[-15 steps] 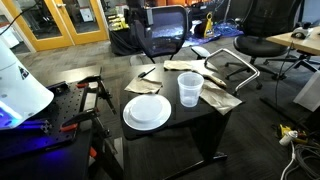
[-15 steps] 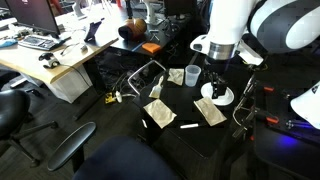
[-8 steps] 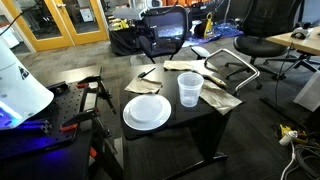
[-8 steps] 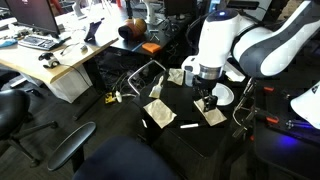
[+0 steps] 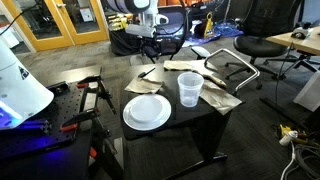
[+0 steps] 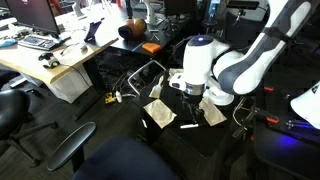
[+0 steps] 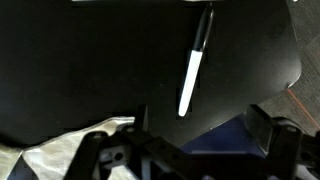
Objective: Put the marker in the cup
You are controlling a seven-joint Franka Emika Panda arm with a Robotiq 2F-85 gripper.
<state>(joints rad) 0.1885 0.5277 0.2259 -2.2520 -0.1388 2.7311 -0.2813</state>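
Note:
The marker (image 7: pixel 192 66) lies flat on the black table; in the wrist view it shows a white barrel and a black cap. It also shows in both exterior views (image 5: pixel 148 73) (image 6: pixel 188 126). The clear plastic cup (image 5: pixel 189 89) stands upright near the table's middle, beside the white plate (image 5: pixel 147 111). My gripper (image 7: pixel 200 125) is open and empty, hovering above the table with the marker just ahead of its fingers. In an exterior view the gripper (image 6: pixel 192 104) hangs above the marker; the arm hides the cup there.
Crumpled paper napkins (image 5: pixel 220 98) (image 6: pixel 158 114) lie on the table around the cup. The table edge (image 7: pixel 290 70) drops off close to the marker. Office chairs (image 5: pixel 245 50), desks and clamps (image 5: pixel 88 90) surround the table.
The arm has come down over the marker. Marker, cup and plate have not moved.

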